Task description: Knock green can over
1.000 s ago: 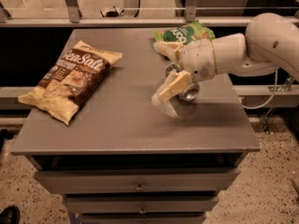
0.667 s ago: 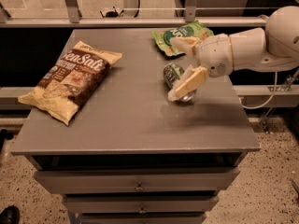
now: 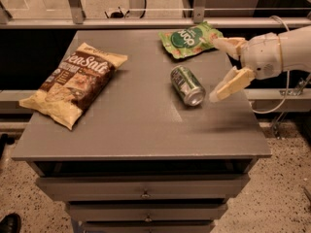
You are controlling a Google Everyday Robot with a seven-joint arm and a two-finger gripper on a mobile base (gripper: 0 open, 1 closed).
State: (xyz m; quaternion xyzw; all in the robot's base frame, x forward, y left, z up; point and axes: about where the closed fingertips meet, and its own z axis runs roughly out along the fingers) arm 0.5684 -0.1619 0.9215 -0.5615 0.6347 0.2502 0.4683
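Green can (image 3: 187,85) lies on its side, center-right of the worktop (image 3: 146,125), silver end facing lower right. Pincer (image 3: 215,70) at right edge, just beside the can, spread, holding nothing. Green pouch (image 3: 190,39) upper center, chip bag (image 3: 75,84) left.

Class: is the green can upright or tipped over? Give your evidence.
Tipped: the green can lies on its side on the table; the gripper hovers beside it, apart.

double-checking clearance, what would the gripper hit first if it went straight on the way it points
Probably the green can, lying on its side just ahead of the open gripper near the right edge of the table. Its height is unclear, so it might pass over.
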